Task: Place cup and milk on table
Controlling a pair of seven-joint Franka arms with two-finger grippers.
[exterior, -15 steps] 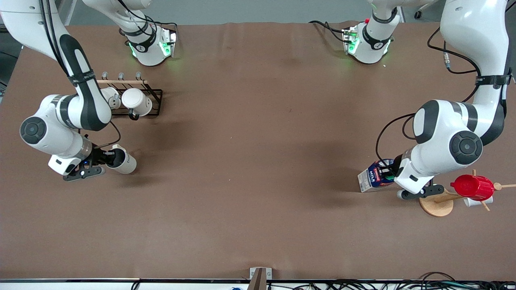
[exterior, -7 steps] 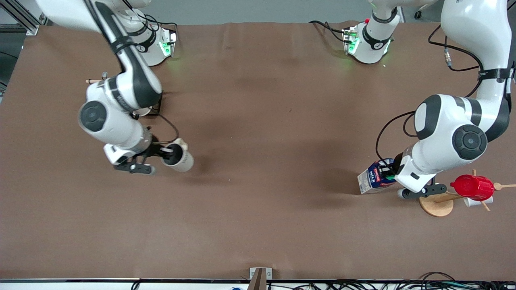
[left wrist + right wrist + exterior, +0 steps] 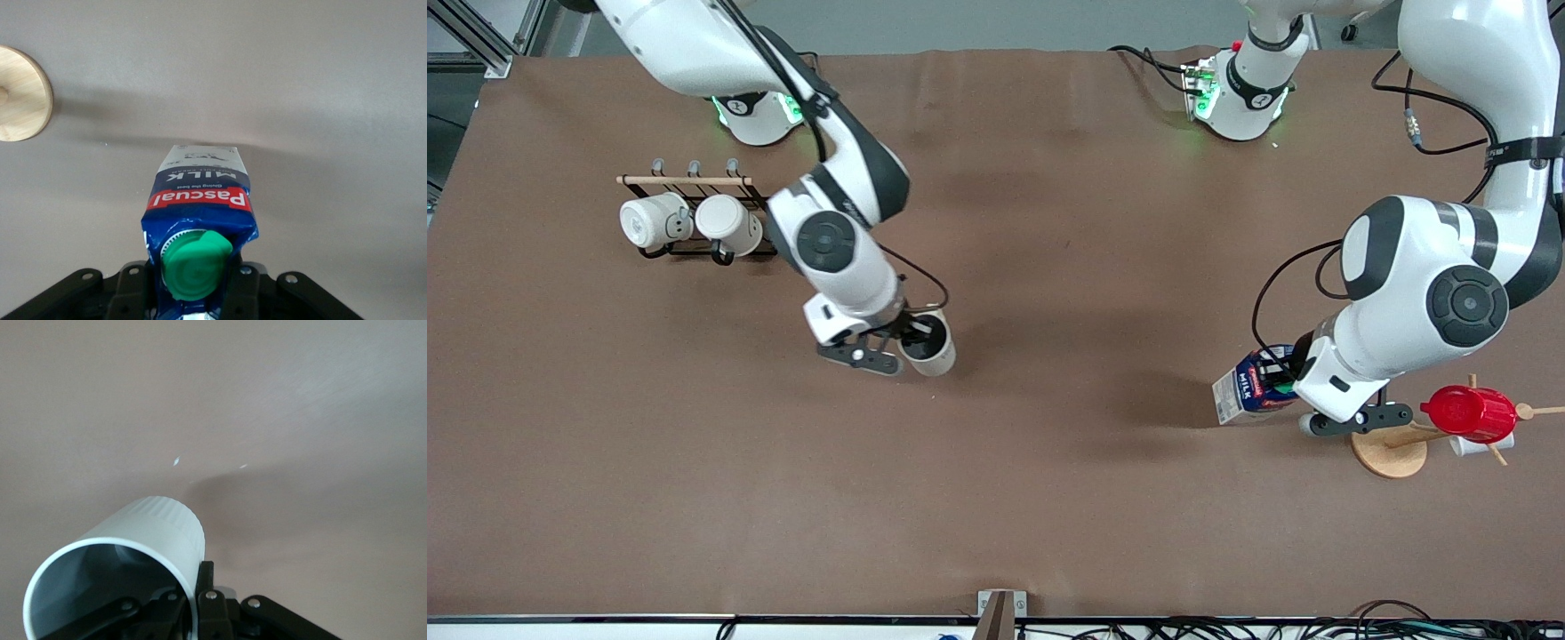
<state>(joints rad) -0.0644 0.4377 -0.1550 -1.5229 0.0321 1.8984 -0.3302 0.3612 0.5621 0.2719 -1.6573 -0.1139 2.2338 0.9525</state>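
While the right gripper (image 3: 911, 342) jaws clasp the cup (image 3: 927, 342), left gripper (image 3: 1288, 384) jaws clasp the milk (image 3: 1249, 388).

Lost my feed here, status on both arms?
Right gripper shut on cup, over mid-table. Left gripper shut on milk, beside the wooden stand. Nothing in the way below either.

milk (image 3: 200, 220) carton | red label: "Pascual" | blue panel: "MILK" | smaller print unreadable

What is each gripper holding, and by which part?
Right gripper holds the cup by its rim wall. Left gripper holds the milk at its capped top.
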